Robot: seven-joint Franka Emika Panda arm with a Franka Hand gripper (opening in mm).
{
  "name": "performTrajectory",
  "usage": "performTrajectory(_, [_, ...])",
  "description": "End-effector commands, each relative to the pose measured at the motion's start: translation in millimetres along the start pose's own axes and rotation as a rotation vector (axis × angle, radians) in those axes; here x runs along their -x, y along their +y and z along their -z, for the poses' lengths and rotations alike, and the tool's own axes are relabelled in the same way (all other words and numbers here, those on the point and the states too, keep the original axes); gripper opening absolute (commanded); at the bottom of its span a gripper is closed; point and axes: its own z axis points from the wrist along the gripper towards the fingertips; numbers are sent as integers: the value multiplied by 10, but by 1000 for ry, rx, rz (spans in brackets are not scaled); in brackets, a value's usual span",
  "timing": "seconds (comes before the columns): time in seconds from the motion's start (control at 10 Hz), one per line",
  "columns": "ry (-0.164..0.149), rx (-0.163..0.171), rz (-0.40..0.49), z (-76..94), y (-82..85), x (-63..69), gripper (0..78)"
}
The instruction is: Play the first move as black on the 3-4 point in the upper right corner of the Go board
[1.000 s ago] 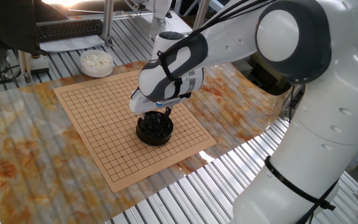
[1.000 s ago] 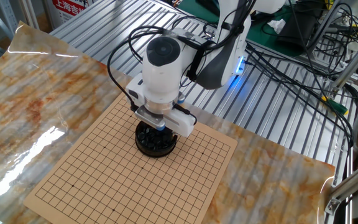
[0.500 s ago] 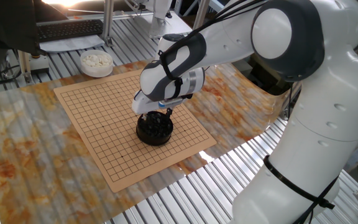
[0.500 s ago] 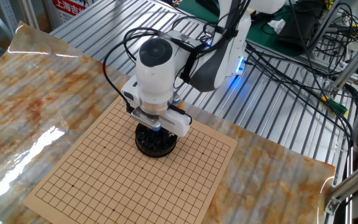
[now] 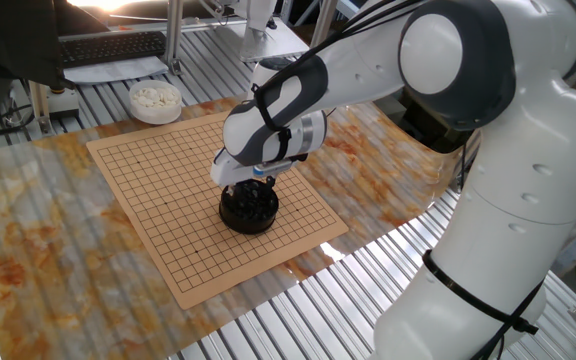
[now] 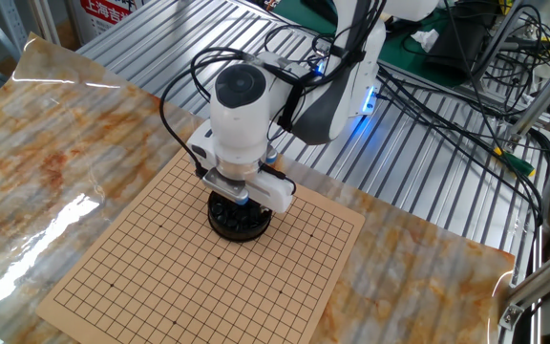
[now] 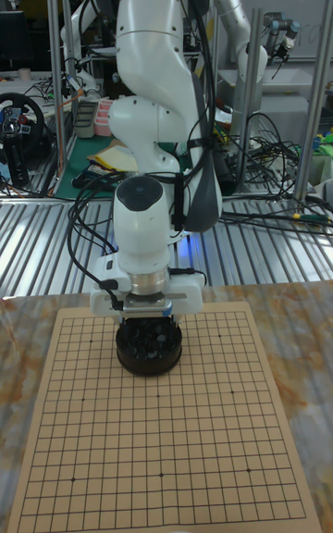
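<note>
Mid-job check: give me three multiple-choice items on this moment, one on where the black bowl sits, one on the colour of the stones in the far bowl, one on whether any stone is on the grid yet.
1. Where is the black bowl?
A. On the Go board, right under the gripper
B. Off the board, on the metal slats
C. Beside the keyboard

2. What colour are the stones in the bowl off the board's far corner?
A. Black
B. White
C. Red

3. How does the board's grid stand?
A. Several stones are laid out
B. One white stone at the centre
C. No stone shows on any visible crossing

Answers: 1 A, the black bowl stands on the Go board with the gripper directly over it. 2 B, the white stones fill that bowl. 3 C, every visible crossing is bare in all views; the gripper's fingers are hidden, so a held stone cannot be told.
</note>
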Motion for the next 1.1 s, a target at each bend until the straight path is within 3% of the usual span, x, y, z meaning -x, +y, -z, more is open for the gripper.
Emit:
performTrajectory(0.1, [0, 3, 13, -8, 10, 11, 774])
performTrajectory(0.8, [-3, 6, 17, -27, 9, -6, 774])
performTrajectory(0.9, [-4, 5, 16, -30, 8, -12, 11])
performTrajectory(1.1, [-4, 5, 16, -30, 8, -12, 11])
